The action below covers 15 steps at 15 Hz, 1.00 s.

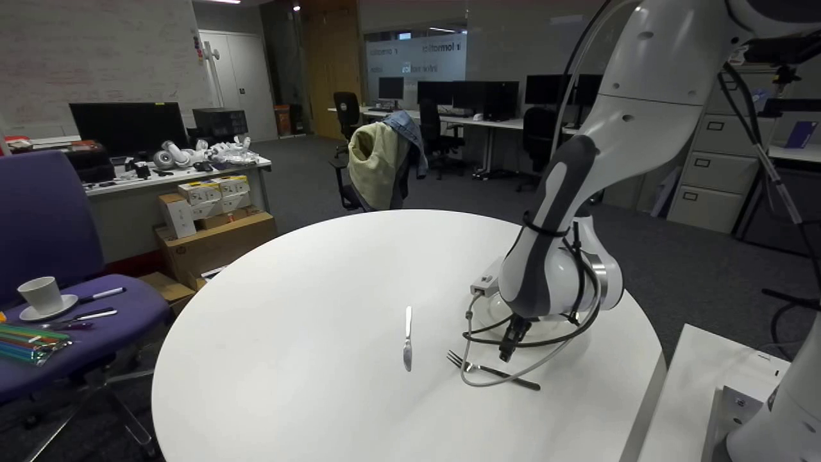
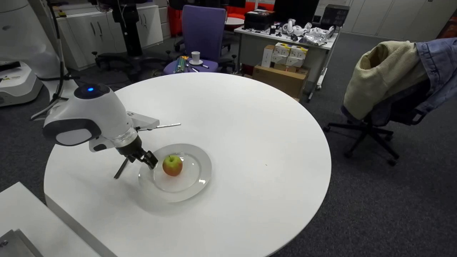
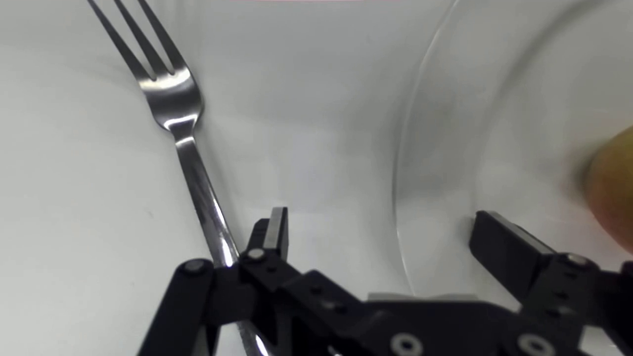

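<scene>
One red-green apple (image 2: 172, 165) on a white plate (image 2: 190, 175)

The pincer (image 3: 381, 217) is black, the fork (image 3: 174, 101) silver, the apple (image 2: 172, 165) green and red.

In an exterior view, a red-marked whiteboard (image 1: 115, 54) occupies the far left, near white double doors (image 1: 253, 70); a ceiling light (image 1: 224, 1) is lit. Monitors (image 1: 436, 93) stand on a long far desk (image 1: 463, 120), a lettered glass panel (image 1: 417, 54) beyond. Dark grey carpet (image 1: 295, 176) surrounds a round white table (image 1: 301, 308); a purple chair (image 1: 45, 212) stands left, a drawer cabinet (image 1: 725, 168) far right.
</scene>
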Motion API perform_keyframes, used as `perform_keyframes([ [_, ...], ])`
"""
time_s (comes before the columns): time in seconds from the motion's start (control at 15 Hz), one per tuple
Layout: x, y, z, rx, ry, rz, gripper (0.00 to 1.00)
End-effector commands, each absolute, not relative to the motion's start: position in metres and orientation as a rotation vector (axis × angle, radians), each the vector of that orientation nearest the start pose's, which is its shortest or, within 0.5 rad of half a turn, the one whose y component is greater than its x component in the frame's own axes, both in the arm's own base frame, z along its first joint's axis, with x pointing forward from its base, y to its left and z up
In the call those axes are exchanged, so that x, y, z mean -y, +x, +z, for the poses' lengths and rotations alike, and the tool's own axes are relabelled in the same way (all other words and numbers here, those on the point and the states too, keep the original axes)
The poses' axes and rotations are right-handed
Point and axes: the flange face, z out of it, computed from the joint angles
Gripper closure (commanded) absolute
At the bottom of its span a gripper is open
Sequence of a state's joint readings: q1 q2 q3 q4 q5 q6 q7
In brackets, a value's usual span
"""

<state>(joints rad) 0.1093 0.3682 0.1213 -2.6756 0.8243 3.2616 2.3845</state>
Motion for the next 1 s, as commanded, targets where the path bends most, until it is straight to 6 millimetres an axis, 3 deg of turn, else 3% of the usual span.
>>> perform_keyframes([
  [0.0, -0.02, 0.393, 0.134, -2.929, -0.247, -0.009, 0.0],
  [0.93, -0.047, 0.4, 0.113, -2.901, -0.405, 0.046, 0.0],
])
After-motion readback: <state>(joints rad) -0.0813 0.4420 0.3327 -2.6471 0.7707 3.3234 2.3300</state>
